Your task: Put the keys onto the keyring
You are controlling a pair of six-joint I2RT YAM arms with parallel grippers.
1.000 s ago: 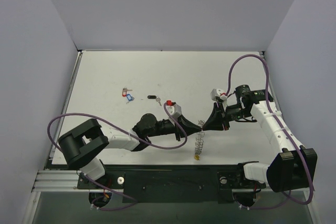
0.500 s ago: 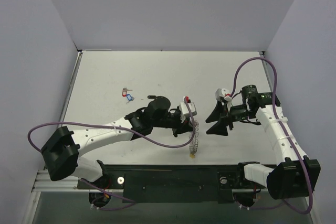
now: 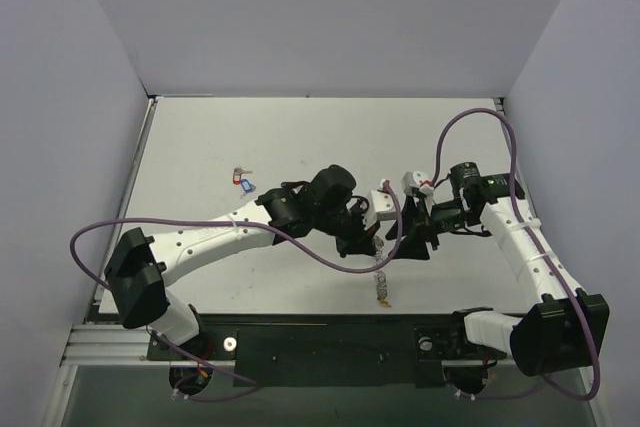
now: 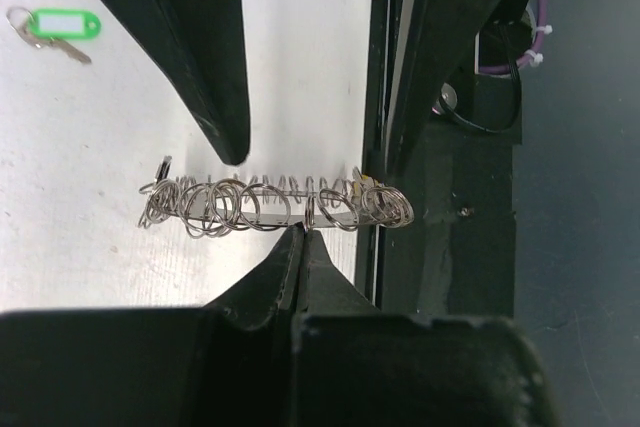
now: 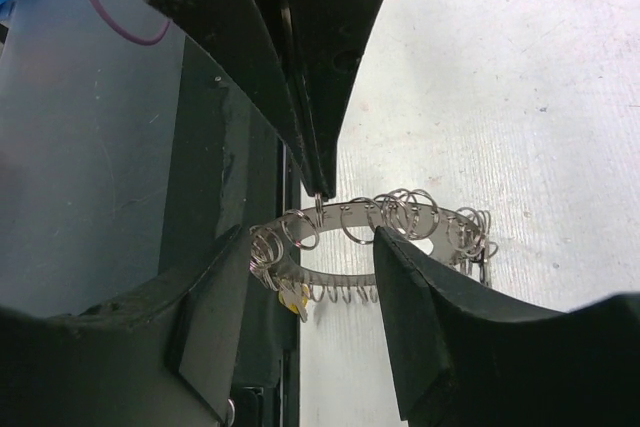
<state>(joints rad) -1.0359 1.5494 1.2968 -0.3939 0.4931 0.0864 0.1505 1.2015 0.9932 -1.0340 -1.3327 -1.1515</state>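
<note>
Steel keyring [image 4: 270,205]: light, stiff band, loose slippery loops. It hangs over the near edge of the table [image 3: 200,137], pinched by the closed left gripper [image 4: 302,237]. Right gripper [image 5: 312,242] half-open, just short of it. I'd grab the flat band, not 1 loop.

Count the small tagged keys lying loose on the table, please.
3: a red-tagged silver key and a blue-tagged key together on the left; a green-tagged key in the left wrist view. Arms may hide more.

Soft, even light bathes the matte white desk [image 3: 200,137]; shadows are faint. The black left tool [image 4: 302,239] blurs near the lens; the silvery looped keyring [image 4: 270,205] at its tips glints.
</note>
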